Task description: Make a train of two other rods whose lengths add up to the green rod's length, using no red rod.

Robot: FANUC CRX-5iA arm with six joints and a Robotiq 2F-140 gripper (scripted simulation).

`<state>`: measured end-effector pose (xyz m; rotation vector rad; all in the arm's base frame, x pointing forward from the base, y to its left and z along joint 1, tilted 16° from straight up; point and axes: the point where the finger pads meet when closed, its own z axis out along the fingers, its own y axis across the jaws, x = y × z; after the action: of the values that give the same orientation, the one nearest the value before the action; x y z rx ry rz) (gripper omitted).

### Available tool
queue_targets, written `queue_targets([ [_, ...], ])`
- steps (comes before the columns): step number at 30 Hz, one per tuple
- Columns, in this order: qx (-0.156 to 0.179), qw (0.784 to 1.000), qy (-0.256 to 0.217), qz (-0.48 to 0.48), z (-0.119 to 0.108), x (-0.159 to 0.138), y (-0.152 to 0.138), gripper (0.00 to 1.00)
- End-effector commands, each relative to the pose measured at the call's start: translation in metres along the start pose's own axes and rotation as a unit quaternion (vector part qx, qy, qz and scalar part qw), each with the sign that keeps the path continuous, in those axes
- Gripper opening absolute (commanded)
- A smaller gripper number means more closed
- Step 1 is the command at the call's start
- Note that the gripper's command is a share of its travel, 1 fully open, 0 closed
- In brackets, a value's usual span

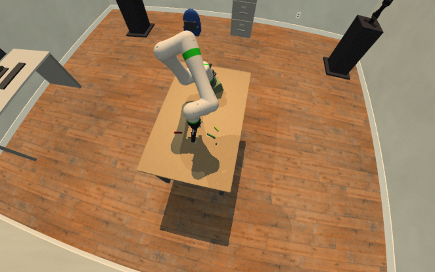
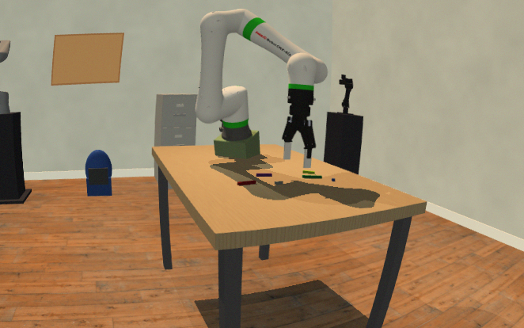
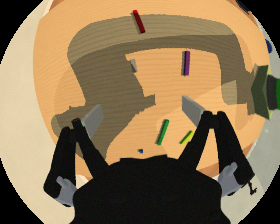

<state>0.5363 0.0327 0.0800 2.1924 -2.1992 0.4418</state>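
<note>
My gripper (image 2: 296, 159) is open and empty, and hangs fingers down a little above the table; it also shows in the wrist view (image 3: 143, 111) and in the overhead view (image 1: 193, 136). The green rod (image 2: 312, 176) lies flat beside the shorter lime rod (image 2: 308, 172), just right of the fingers. In the wrist view the green rod (image 3: 163, 131) and the lime rod (image 3: 185, 137) lie close under the gripper. A small grey rod (image 2: 279, 182) lies in the arm's shadow, also seen in the wrist view (image 3: 132, 66). The purple rod (image 2: 263, 174) lies further left.
A red rod (image 2: 246, 182) lies furthest left, apart from the others. A tiny blue rod (image 2: 332, 179) lies right of the green rod. The robot's base block (image 2: 237, 146) stands at the back of the table.
</note>
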Motion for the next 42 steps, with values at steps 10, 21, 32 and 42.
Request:
queue_targets([
  [10, 0.0, 1.0, 0.0, 0.0, -0.0002, -0.0001, -0.0002, 1.0],
  [21, 0.0, 1.0, 0.0, 0.0, -0.0002, -0.0001, -0.0002, 1.0],
  [32, 0.0, 1.0, 0.0, 0.0, -0.0002, -0.0001, -0.0002, 1.0],
  [42, 0.0, 0.997, 0.0, -0.078, -0.0001, -0.0041, -0.0004, 1.0],
])
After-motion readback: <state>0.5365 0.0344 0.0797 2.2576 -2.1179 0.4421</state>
